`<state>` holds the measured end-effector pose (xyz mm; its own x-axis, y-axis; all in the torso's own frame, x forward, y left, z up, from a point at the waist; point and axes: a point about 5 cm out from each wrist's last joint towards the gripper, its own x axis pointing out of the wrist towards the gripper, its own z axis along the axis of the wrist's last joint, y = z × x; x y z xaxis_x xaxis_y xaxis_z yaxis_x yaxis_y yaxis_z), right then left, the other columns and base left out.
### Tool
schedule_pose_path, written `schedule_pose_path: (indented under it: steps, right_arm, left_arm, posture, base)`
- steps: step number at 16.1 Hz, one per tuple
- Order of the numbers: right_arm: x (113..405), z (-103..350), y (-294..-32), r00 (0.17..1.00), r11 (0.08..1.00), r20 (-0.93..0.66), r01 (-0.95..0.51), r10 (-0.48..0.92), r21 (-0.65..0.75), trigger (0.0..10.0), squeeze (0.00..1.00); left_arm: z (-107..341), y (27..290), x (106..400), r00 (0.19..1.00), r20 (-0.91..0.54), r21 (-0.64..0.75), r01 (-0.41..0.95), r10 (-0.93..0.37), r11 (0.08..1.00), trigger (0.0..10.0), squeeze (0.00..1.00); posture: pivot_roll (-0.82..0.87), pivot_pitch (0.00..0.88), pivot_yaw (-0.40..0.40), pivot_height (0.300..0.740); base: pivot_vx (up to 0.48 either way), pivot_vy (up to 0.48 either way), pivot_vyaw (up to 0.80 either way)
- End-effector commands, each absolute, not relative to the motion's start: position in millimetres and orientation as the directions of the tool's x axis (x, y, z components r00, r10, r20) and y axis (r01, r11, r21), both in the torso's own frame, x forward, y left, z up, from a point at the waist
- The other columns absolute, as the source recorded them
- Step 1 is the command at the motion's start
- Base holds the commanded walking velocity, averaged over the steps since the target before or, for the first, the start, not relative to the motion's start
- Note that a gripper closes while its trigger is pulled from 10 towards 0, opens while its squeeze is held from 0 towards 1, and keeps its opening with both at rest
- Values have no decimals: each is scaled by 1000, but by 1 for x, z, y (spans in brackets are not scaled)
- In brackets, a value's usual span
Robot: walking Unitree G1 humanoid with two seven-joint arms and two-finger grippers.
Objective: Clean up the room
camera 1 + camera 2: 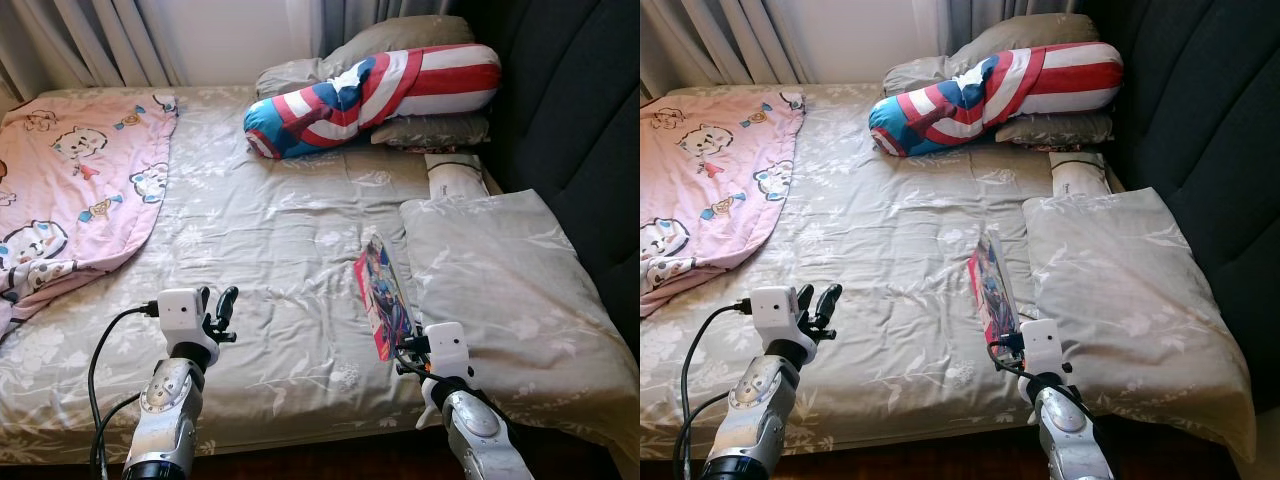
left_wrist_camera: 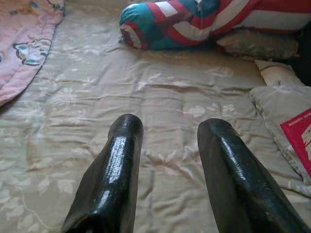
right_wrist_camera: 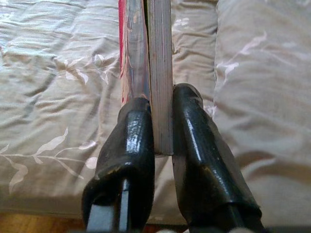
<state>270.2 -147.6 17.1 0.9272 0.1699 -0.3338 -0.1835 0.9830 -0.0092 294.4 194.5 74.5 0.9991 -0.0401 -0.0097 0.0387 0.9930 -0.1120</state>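
A thin red book with a comic cover [image 1: 380,295] stands on edge above the grey floral bed sheet [image 1: 280,250], just left of a grey pillow [image 1: 500,290]. My right gripper [image 3: 163,128] is shut on the book's near end [image 3: 159,73], one finger on each side. Over the bed's near left part my left gripper [image 1: 220,310] hangs open with nothing between its fingers [image 2: 116,170].
A pink cartoon blanket [image 1: 70,190] lies crumpled at the bed's left. A red, white and blue bolster [image 1: 380,90] rests on grey pillows at the head. A dark padded headboard [image 1: 580,130] lines the right side. Curtains [image 1: 90,40] hang behind.
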Motion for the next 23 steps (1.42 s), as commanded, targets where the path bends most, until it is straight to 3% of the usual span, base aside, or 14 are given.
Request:
schedule_pose_path:
  steps: [1,7,15,19,23]
  right_arm:
    - [276,32,-145,949,979,-255,-201,186,-31,10000,0]
    - [277,32,-145,950,979,-251,-200,186,-30,10000,0]
    - [277,32,-145,954,985,-249,-172,165,-5,10000,0]
    - [275,31,-145,950,980,-254,-198,183,-34,10000,0]
    - [275,31,-145,951,982,-255,-188,178,-19,10000,0]
  left_arm:
    - [75,196,293,999,-12,-114,33,-35,993,10000,0]
    - [75,194,295,999,-12,-119,44,-46,992,10000,0]
    - [75,193,295,999,-15,-118,49,-51,992,10000,0]
    - [75,193,295,999,-17,-119,50,-52,992,10000,0]
    - [75,193,295,998,-18,-119,51,-54,992,10000,0]
  posture:
    - [11,115,-22,740]
    - [7,105,-21,740]
    - [7,105,-19,740]
    - [3,111,-19,740]
    - [7,113,-20,740]
  base:
    - [0,0,538]
    - [0,0,684]
    - [0,0,0]
    - [0,0,683]
    - [0,0,0]
